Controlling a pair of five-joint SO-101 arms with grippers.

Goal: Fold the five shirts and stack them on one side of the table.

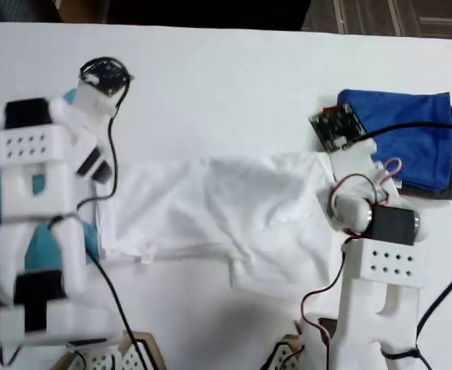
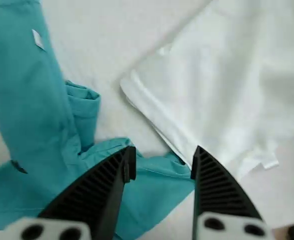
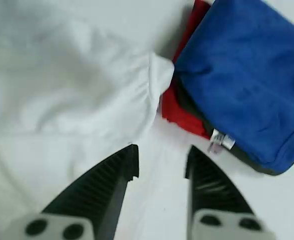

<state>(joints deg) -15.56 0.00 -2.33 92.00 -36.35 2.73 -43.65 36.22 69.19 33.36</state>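
Note:
A white shirt (image 1: 210,212) lies spread across the middle of the table, partly folded. A teal shirt (image 1: 37,231) lies crumpled at the left, mostly under the left arm. At the right, folded shirts form a stack with a blue shirt (image 1: 406,135) on top; the right wrist view shows the blue shirt (image 3: 242,75) above a dark layer and a red shirt (image 3: 184,112). My left gripper (image 2: 162,165) is open above the teal shirt (image 2: 31,125), close to the white shirt's edge (image 2: 152,120). My right gripper (image 3: 162,162) is open beside the white shirt's corner (image 3: 152,80), holding nothing.
The table (image 1: 233,85) is white, with bare surface along the far side. Cables hang from both arms. The arm bases (image 1: 380,308) stand at the near edge.

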